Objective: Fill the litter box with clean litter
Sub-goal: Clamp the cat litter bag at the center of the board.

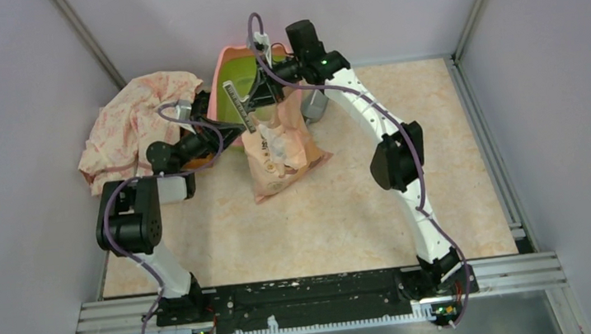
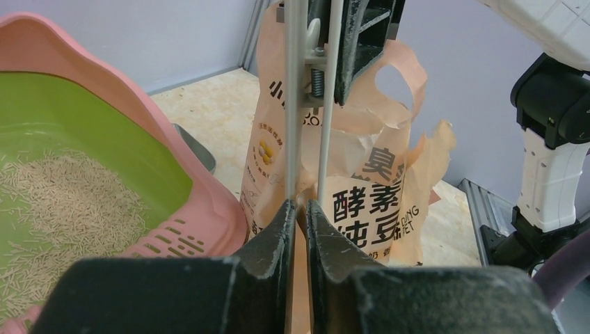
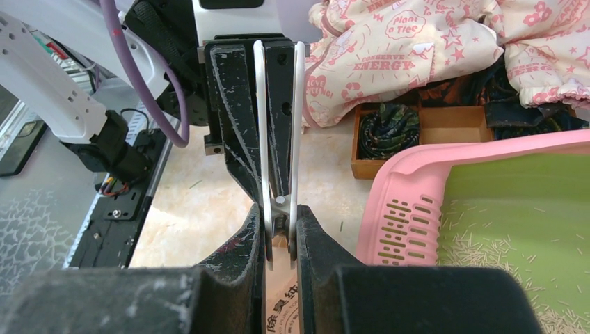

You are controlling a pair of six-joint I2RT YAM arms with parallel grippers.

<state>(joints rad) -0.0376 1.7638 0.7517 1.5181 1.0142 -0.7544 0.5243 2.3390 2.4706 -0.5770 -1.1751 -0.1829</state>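
Speckled tabletop [image 1: 347, 219]: left gripper [image 2: 300, 209] pinches the bag top and right gripper [image 3: 282, 229] holds a white clip beside the litter box [image 2: 209, 216]. Some litter [image 2: 62, 202] lies inside; filling probably needs the bag tilted over it.

The peach bag [image 2: 362, 202] carries bold black Chinese lettering: "酵素" reads clearest, "臭" sits above it, and small Latin letters ending in "PET" run alongside. The pink cloth [image 3: 417, 49] reads "Plant Tree" and "CONSERVE ENERGY"

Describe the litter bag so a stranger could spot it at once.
Find the pink-rimmed, lime-green litter box at the back. Right in front of it is the peach-pink bag. Bold Chinese lettering sets it apart from the star-printed cloth to the left.
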